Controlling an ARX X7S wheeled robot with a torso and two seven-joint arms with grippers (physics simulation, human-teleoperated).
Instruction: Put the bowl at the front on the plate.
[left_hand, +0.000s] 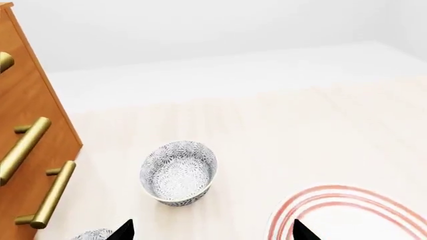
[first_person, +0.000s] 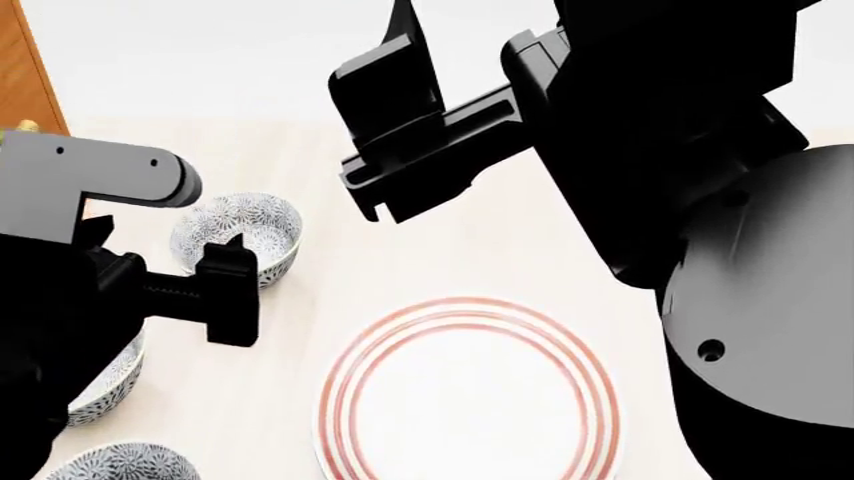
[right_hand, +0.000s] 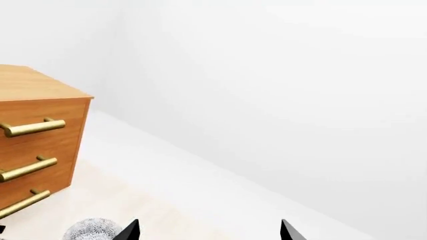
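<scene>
Three patterned grey-blue bowls stand in a row at the left in the head view. The bowl at the front (first_person: 123, 463) is cut by the lower edge, a second (first_person: 118, 378) is half hidden under my left arm, and the far one (first_person: 240, 232) is partly hidden by my left gripper. The red-ringed plate (first_person: 467, 395) lies to their right. My left gripper (first_person: 230, 292) hovers between the far bowl and the plate; in its wrist view it (left_hand: 213, 233) is open and empty, with a bowl (left_hand: 179, 172) ahead and the plate (left_hand: 353, 210) beside one tip. My right gripper (first_person: 390, 125) is raised, open and empty (right_hand: 209, 233).
A wooden chest of drawers (left_hand: 30, 135) with brass handles stands at the table's far left, also seen from the right wrist (right_hand: 37, 145). A white wall rises behind the pale table (first_person: 441, 260). Slivers of other bowls (left_hand: 93, 234) (right_hand: 93, 229) show at the wrist views' edges.
</scene>
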